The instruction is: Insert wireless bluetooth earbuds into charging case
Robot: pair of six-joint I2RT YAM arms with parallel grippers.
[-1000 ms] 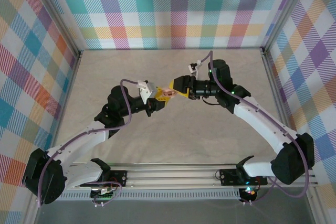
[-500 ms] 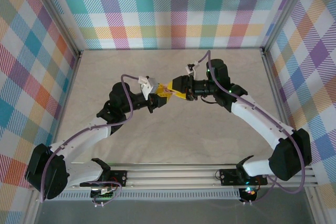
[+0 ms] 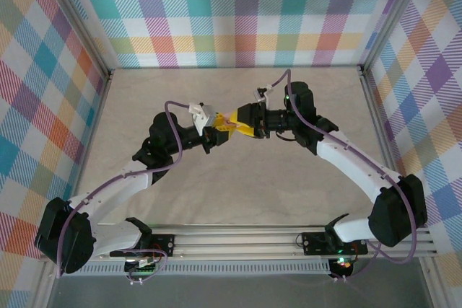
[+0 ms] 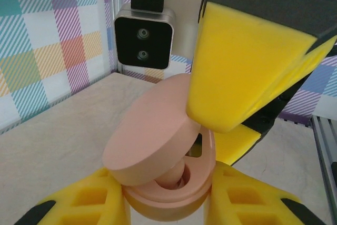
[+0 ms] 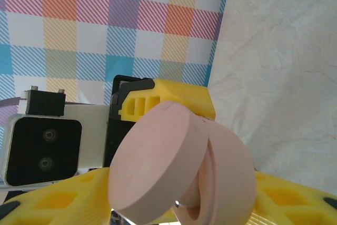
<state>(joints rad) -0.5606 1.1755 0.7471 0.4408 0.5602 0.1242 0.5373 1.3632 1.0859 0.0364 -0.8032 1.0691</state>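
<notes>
Left jaws clamped an open salmon-pink case (image 4: 152, 130) above the table (image 3: 238, 192); a pale pink earbud (image 4: 175, 176) seemed seated inside the case. Right jaws flanked the case, nearer it than a second earlier, grip uncertain.

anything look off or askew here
Only the salmon-pink case. It hangs above the table, clamped at its base by the left gripper, with the right gripper around it. Its lid is tilted half open. Nothing looks spilled or damaged.
</notes>
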